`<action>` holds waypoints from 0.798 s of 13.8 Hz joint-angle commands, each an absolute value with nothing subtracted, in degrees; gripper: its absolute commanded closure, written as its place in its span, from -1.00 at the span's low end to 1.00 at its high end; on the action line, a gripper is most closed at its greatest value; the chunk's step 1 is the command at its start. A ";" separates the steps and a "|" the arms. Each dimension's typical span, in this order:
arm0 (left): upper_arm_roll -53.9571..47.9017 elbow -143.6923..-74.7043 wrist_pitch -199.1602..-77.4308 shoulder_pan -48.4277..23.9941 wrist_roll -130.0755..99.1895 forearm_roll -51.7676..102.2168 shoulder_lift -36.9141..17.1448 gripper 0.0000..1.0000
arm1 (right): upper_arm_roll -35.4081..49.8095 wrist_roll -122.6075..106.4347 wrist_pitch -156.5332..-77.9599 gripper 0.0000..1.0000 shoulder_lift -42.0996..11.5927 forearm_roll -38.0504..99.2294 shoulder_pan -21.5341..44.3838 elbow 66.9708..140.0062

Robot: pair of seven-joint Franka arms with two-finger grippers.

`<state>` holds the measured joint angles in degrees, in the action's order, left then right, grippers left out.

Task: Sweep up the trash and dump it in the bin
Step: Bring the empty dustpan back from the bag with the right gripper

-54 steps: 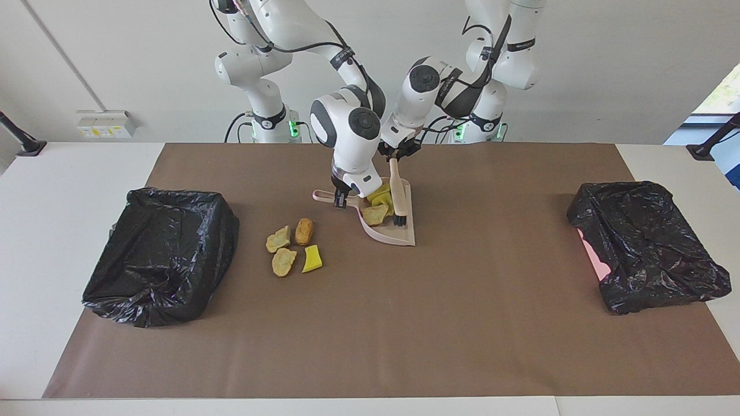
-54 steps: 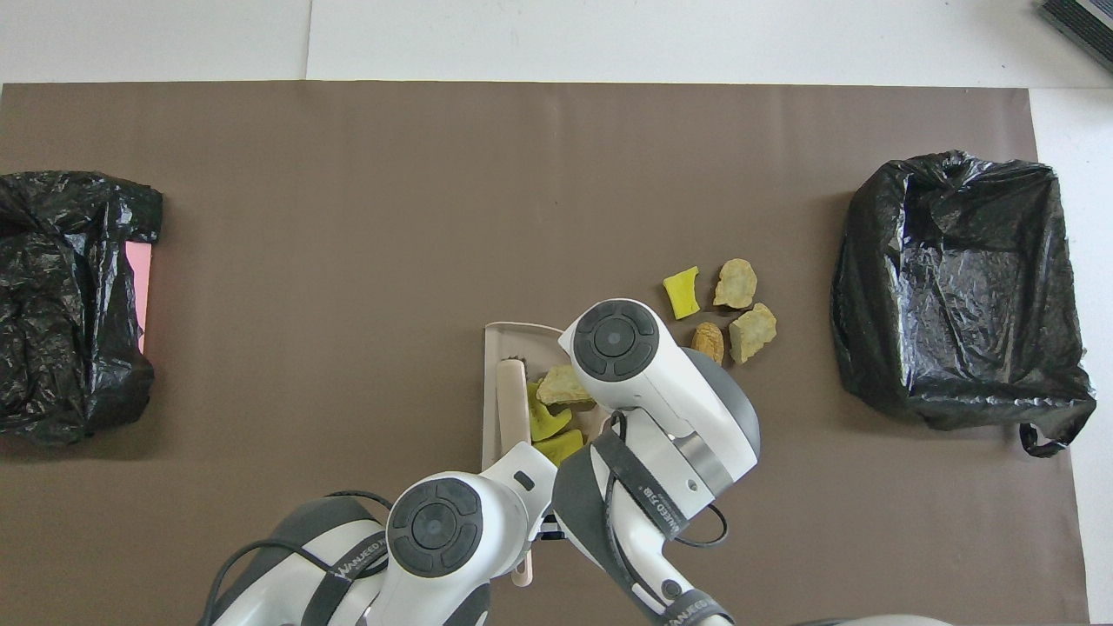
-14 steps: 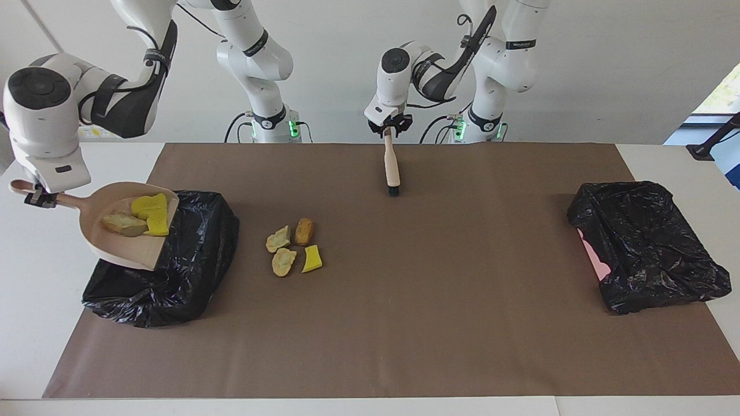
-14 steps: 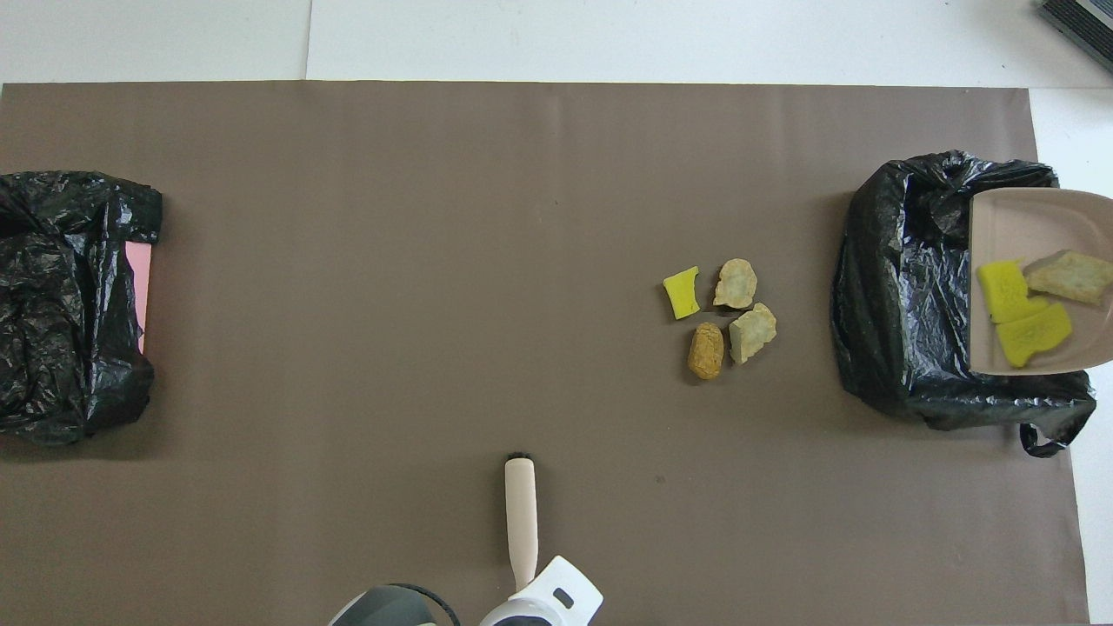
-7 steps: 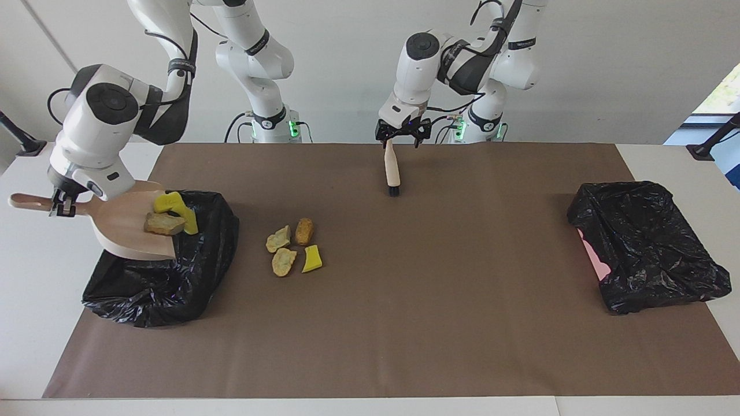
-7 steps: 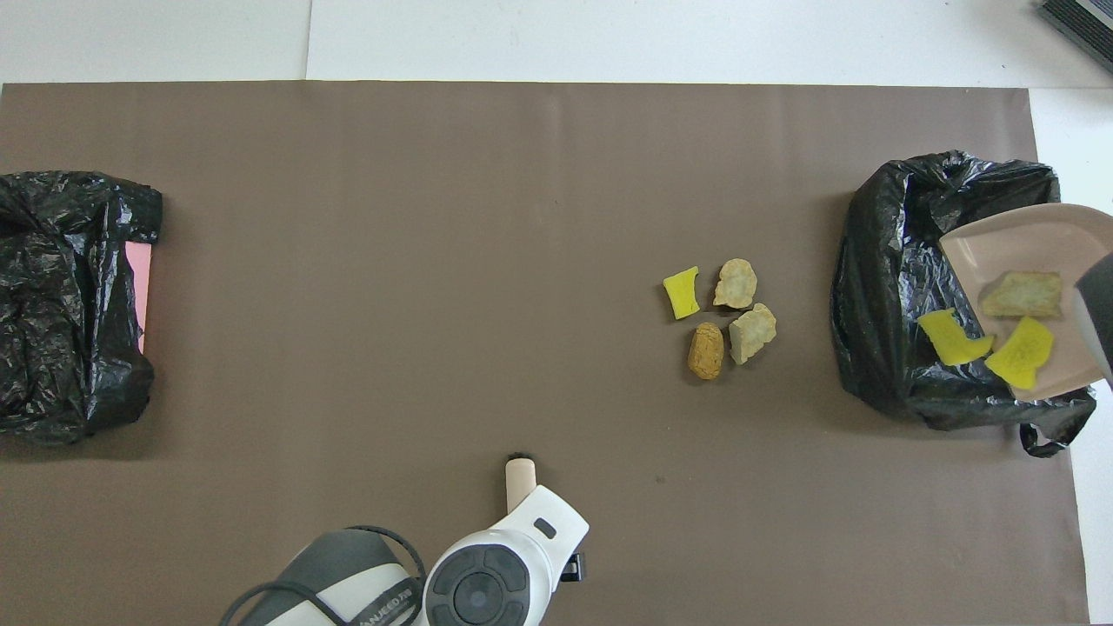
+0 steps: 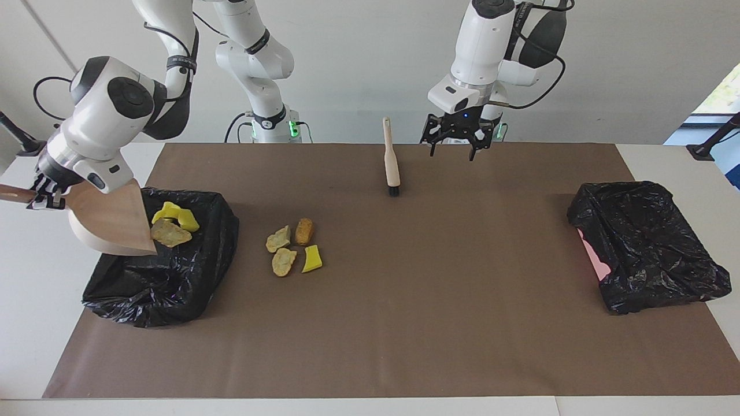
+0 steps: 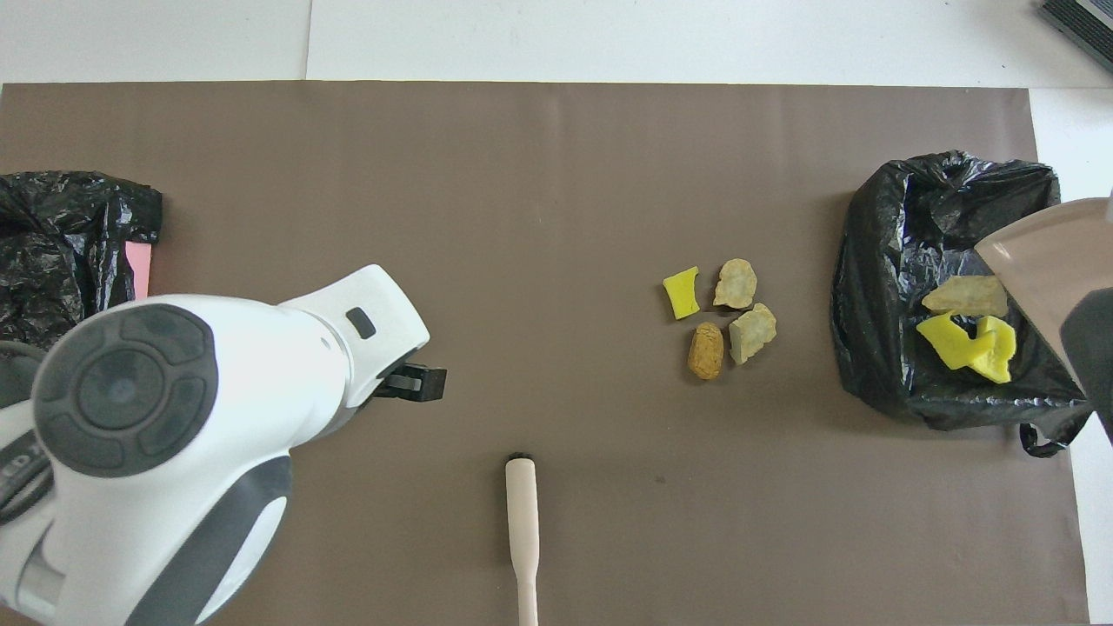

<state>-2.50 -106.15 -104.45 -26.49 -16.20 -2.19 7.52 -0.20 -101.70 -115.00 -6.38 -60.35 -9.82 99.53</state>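
My right gripper (image 7: 49, 193) is shut on the handle of a beige dustpan (image 7: 110, 222) (image 8: 1043, 261), tipped steeply over the black-lined bin (image 7: 162, 271) (image 8: 887, 287) at the right arm's end. Two yellow bits and one tan chunk of trash (image 7: 173, 225) (image 8: 965, 335) are sliding off its lip into the bin. Several more trash lumps (image 7: 292, 245) (image 8: 722, 317) lie on the brown mat beside the bin. The brush (image 7: 391, 159) (image 8: 522, 513) rests on its bristles with its handle tilted up, held by nothing. My left gripper (image 7: 457, 147) hangs open and empty beside the brush handle.
A second black-bagged bin (image 7: 647, 242) (image 8: 61, 296) with a pink edge showing sits at the left arm's end. The brown mat (image 7: 404, 318) covers most of the white table.
My left gripper opened, let go of the brush, rose and swung toward the left arm's end. The right arm tipped the dustpan further, and the three pieces slid off toward the bin.
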 commanded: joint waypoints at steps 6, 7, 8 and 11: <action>-2.90 -87.90 -88.43 -10.91 2.80 -2.38 3.78 -1.00 | 0.26 -94.42 -99.17 1.00 2.72 -62.32 -0.99 100.20; -2.90 -87.46 -87.81 -9.68 3.68 -1.24 3.52 -1.00 | 0.61 -90.91 -96.01 1.00 2.64 -61.97 1.38 99.59; -2.90 -86.49 -87.45 -7.41 4.13 1.12 3.17 -1.00 | 1.83 -85.40 -93.54 1.00 2.64 -58.74 3.32 99.23; -2.81 -83.85 -84.47 -5.19 7.01 2.73 2.29 -1.00 | 3.78 -66.07 -91.49 1.00 2.64 -47.50 5.18 98.70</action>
